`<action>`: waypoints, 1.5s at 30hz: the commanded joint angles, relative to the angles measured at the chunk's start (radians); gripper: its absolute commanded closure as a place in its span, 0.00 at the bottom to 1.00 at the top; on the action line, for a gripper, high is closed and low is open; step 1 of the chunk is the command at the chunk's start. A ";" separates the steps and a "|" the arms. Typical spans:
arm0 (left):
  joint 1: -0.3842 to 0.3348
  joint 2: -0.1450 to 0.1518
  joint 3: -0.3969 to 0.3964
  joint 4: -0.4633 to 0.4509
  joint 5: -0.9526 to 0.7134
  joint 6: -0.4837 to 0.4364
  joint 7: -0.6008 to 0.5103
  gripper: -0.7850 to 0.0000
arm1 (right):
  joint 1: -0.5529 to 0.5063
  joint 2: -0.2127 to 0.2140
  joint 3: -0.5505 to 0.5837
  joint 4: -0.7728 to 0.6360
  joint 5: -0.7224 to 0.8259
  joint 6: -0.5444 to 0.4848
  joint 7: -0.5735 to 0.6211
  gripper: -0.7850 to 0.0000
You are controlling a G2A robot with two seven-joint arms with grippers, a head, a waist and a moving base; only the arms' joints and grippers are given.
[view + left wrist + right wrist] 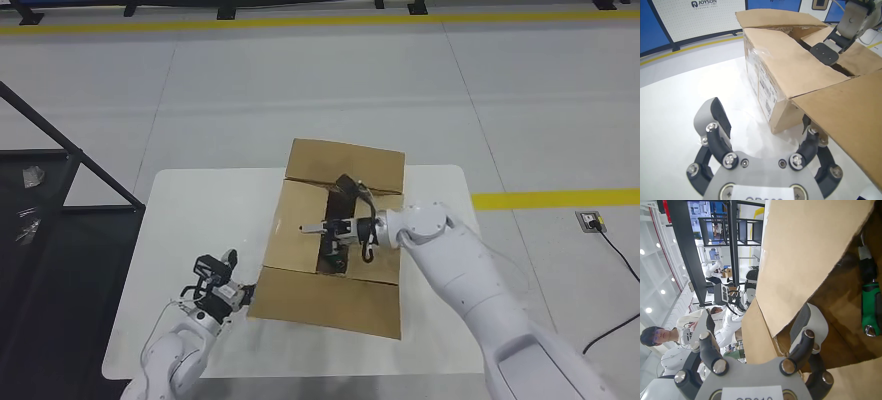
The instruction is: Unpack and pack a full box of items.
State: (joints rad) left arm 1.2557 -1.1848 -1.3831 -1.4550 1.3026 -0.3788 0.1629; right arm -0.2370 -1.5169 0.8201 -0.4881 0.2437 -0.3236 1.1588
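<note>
Brown corrugated board at the centre of the white table [180,220]: found the cardboard box [300,240] there, lid partly folded in, with a dark gap down the middle. Spotted the right gripper [335,235] over that gap, reaching in from 4 o'clock, spread wide and gripping nothing. Saw one finger dipped inside the opening and the other outside, straddling the edge of a top flap [791,256]. Judged this a way to lever the board back and clear a path to the contents. Made out a green-and-black item [869,308] deep inside the box, apart from the fingers and untouched.

Located the left gripper [215,268] low over the table at 7 o'clock of the box, just beside its corner, likewise agape and empty. Noted one finger partly hidden beneath the overhanging near flap [838,113], the other out over bare table. Reckoned it placed there to brace the box or lift that flap. Judged the unpacking barely begun: lid not yet fully open, nothing yet out.
</note>
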 commanded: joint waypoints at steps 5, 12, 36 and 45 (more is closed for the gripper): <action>0.040 0.008 -0.086 -0.008 -0.101 -0.014 0.036 0.00 | 0.009 -0.012 -0.020 0.005 -0.031 0.002 0.019 0.00; 0.081 0.020 -0.190 0.002 -0.178 -0.023 0.048 0.00 | 0.017 -0.016 -0.021 0.021 -0.058 0.016 -0.037 0.00; 0.048 0.046 -0.239 0.140 0.061 0.050 -0.047 0.00 | -0.011 -0.063 0.039 0.132 0.082 -0.068 -0.166 0.00; 0.114 0.038 -0.177 0.073 0.240 0.249 0.039 0.00 | -0.014 -0.063 0.051 0.138 0.071 -0.096 -0.165 0.00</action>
State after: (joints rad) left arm 1.3554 -1.1477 -1.5591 -1.3637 1.5654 -0.0692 0.1961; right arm -0.2516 -1.5797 0.8700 -0.3483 0.3182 -0.4184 0.9944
